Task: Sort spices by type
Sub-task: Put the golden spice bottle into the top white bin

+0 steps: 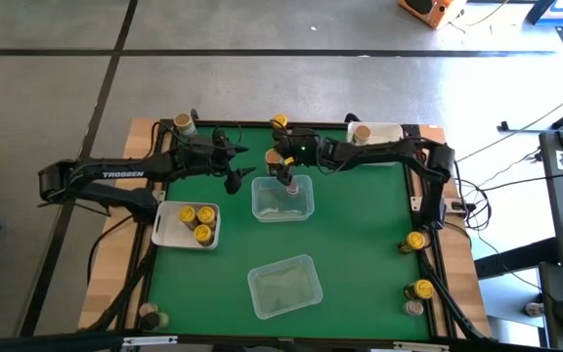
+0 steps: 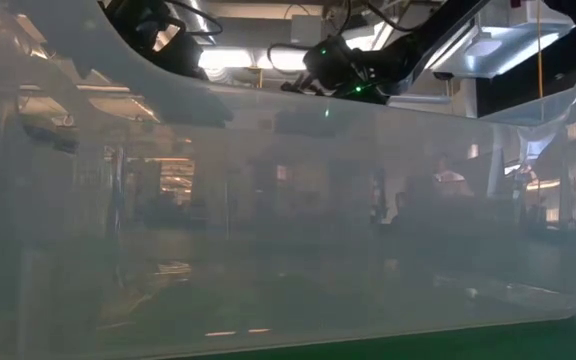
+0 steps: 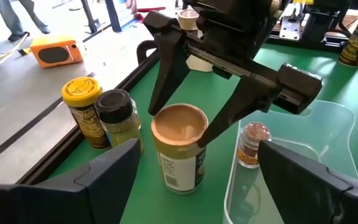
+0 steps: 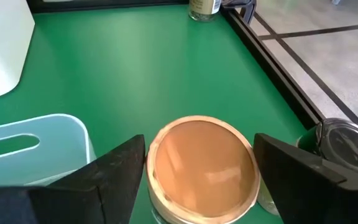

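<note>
A: Tan-lid jar (image 4: 202, 167) stands upright on the counter (image 1: 360, 244), just beside the far rim of the middle tub (image 1: 282, 198). Right end effector (image 4: 201, 177) straddles it, fingers (image 4: 114, 168) wide open either side of the lid, apparently not gripping. Looks like a pre-grasp, my read.

B: Why that tub?

A: There's a pinkish-lid jar (image 3: 252, 144) already in it, so probably that tub is one type's bin. White tray (image 1: 167, 231), left of the tub, holds three yellow-lid jars (image 1: 195, 221). Same logic.

B: Left arm?

A: Left end effector (image 3: 197, 180) hovers left of the tan-lid jar, open and empty, facing it. Likely just waiting.

B: Other jars?

A: A yellow-lid jar (image 3: 84, 112) and a black-lid jar (image 3: 118, 119) stand together just behind the tan-lid one, at the counter's far edge. More sit near the counter's corners and right edge.

B: Blind spots?

A: Low view is blocked by the near tub (image 2: 288, 230), only blur through it. Labels unreadable, so type goes by lid colour. Can't tell if the right fingers touch the jar.
</note>
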`<state>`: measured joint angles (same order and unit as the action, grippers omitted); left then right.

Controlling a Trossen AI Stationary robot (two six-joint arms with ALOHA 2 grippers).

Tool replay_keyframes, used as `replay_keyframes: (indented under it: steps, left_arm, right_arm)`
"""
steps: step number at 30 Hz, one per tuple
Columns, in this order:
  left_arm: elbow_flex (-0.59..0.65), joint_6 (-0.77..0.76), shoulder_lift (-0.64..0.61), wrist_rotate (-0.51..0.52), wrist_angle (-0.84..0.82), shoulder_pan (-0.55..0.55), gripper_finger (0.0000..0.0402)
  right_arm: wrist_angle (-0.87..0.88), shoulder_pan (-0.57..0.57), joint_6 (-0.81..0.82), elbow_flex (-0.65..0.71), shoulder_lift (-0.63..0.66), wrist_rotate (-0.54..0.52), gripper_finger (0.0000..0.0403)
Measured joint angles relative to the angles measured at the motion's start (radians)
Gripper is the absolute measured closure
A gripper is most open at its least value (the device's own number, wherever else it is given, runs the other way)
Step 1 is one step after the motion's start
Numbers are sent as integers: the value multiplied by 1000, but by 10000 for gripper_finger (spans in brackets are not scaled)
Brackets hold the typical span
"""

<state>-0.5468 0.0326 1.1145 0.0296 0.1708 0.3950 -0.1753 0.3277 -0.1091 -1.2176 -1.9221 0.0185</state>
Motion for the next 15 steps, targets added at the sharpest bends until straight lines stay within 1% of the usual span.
replay_keyframes:
  steps: [4, 15]
  left_arm:
    - [0, 0, 0, 0, 1, 0, 78]
    - [0, 4, 0, -1, 1, 0, 78]
  right_arm:
    - [-24, 0, 4, -2, -21, -2, 104]
    - [-37, 0, 18, 2, -19, -1, 104]
